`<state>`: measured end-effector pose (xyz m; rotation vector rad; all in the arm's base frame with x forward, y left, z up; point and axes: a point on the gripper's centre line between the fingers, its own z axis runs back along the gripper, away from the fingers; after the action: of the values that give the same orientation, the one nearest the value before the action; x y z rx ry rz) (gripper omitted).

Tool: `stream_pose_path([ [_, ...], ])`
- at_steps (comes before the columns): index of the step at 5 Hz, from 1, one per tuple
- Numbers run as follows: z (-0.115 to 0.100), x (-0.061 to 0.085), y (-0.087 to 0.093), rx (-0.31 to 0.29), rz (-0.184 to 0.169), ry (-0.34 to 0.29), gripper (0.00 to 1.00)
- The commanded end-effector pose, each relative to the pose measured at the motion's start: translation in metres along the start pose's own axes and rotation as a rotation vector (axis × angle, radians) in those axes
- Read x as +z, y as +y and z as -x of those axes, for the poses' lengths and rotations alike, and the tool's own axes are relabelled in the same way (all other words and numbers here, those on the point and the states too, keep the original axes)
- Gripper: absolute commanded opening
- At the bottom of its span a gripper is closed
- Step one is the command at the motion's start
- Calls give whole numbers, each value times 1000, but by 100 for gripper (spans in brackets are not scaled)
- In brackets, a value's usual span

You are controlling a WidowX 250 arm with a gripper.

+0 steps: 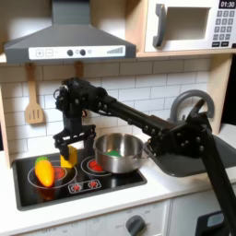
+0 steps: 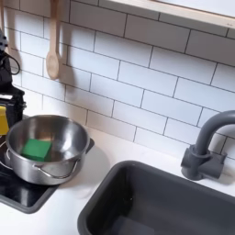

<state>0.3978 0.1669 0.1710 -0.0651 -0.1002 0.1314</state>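
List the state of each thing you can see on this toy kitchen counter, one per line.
End effector: over the stove's left side, open at the yellow block.
Yellow block: upright, at the open fingers.
Carrot: lying on the front left burner.
Pot: upright on the right burner, no lid.
Green piece: lying flat inside the pot.
Wooden spoon: hanging on the tiled wall.
Faucet: no water running.
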Motion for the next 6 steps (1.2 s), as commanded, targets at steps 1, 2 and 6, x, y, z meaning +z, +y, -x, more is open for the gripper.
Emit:
stream_pose_path([
  [1, -8, -3, 7, 24, -5, 6, 100],
  [2, -10, -13, 8, 31, -11, 26, 100],
  [6, -14, -33, 18, 52, -51, 40, 100],
])
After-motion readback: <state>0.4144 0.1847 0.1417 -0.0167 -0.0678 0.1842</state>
